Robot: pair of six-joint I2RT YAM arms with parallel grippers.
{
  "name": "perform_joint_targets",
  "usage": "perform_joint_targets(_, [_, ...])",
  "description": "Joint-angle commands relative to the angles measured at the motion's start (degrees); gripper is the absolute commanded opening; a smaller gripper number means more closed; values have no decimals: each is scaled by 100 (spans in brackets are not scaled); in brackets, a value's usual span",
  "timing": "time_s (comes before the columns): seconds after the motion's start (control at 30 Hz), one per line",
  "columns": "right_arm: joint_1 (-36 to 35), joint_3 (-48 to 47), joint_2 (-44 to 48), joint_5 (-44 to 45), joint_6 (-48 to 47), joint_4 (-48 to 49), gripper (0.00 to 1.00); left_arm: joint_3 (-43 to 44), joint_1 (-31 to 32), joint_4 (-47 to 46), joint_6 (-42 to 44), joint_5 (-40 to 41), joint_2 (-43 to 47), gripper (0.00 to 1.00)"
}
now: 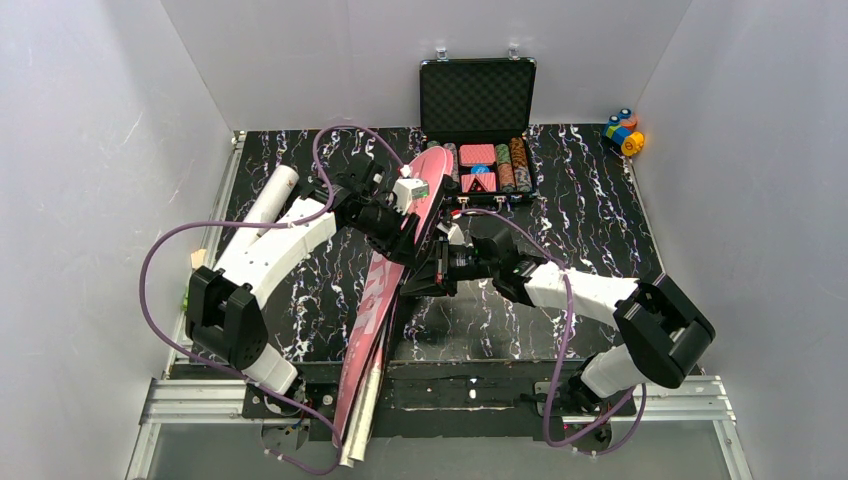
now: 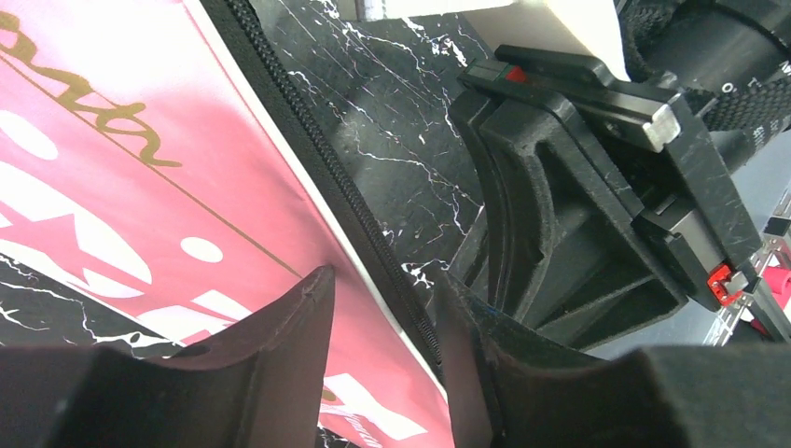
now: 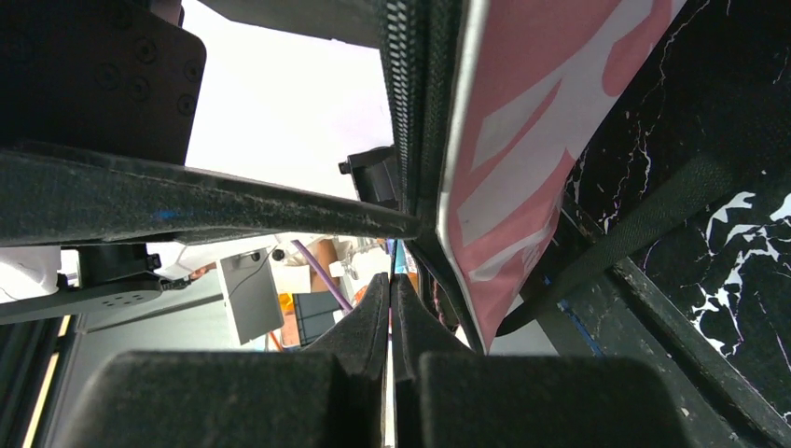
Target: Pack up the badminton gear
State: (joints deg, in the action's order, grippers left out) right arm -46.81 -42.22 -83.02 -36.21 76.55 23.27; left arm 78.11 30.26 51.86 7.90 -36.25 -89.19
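Pink racket-shaped "SPORT" bag [image 1: 368, 315] is held up slantwise above the dark marbled surface [image 1: 600, 220]. Its broad head is just in front of the open black case [image 1: 478, 98] of poker chips, and its narrow end reaches far from the case and hangs past the surface's near edge. A long white tube [image 1: 272, 195] lies well to the left of the case, beside the left arm. A few colourful toy blocks [image 1: 622, 132] sit in the corner to the right of the case. The left pincer [image 2: 382, 280] hangs over the bag a little in front of the case, its fingers [image 2: 280, 327] standing partly spread. The bag's black zipper edge [image 2: 354, 224] runs through the gap between them, with no pinch on it visible. The right pincer [image 3: 390, 289] sits farther from the case, against the bag's right-hand edge near its middle. Its fingers are pressed together, with nothing visible between them. In the right wrist view the zipper seam and the pink-and-white lettered face rise just beyond its tips.
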Motion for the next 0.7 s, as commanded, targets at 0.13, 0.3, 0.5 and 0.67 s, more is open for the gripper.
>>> perform_joint_targets(0.13, [-52, -279, 258, -40, 102, 696, 1, -27, 33, -141, -103, 30, 173, 49])
perform_joint_targets(0.3, [-135, -550, 135, -23, 91, 699, 1, 91, 33, -94, -157, 30, -21, 33])
perform_joint_targets(0.5, [-145, -651, 167, 49, 32, 550, 1, 465, 32, 86, -222, 94, -44, 0])
perform_joint_targets(0.67, [-182, -833, 246, 96, -215, -67, 1, 843, -16, 83, -381, 327, 139, 0])
